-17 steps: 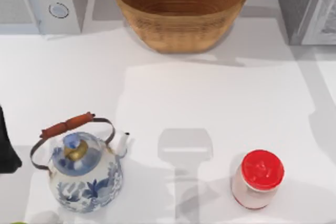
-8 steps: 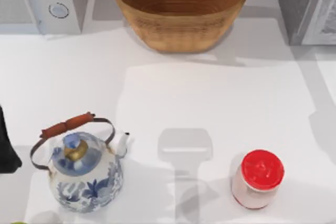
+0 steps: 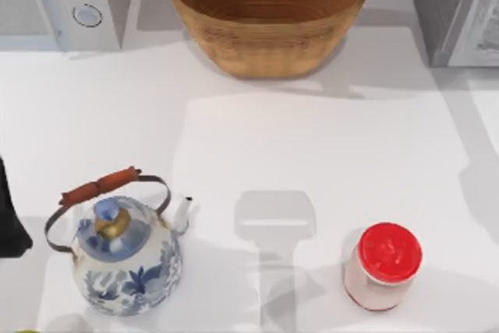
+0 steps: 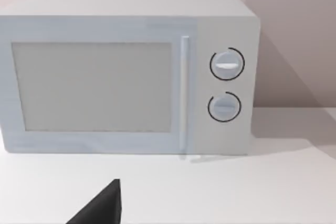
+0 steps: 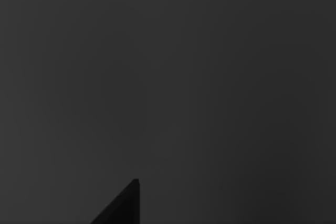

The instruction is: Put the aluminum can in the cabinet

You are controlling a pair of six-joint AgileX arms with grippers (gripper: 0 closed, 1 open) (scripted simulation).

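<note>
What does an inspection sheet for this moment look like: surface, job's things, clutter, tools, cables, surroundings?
Surface: white table, shadowed in patches.
Job's things: red-lidded can upright near the front right; grey cabinet at the back right corner.
Clutter: blue-and-white porcelain kettle with a red-wrapped handle front left; woven brown basket back centre.
Tools: dark part of the left arm at the table's left edge; right wrist view is dark.
Cables: nothing seen.
Surroundings: white microwave with two dials back left, door closed.

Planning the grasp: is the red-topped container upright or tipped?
Upright: the top view shows the red-lidded pale cylindrical container lid-up on the white table.
</note>
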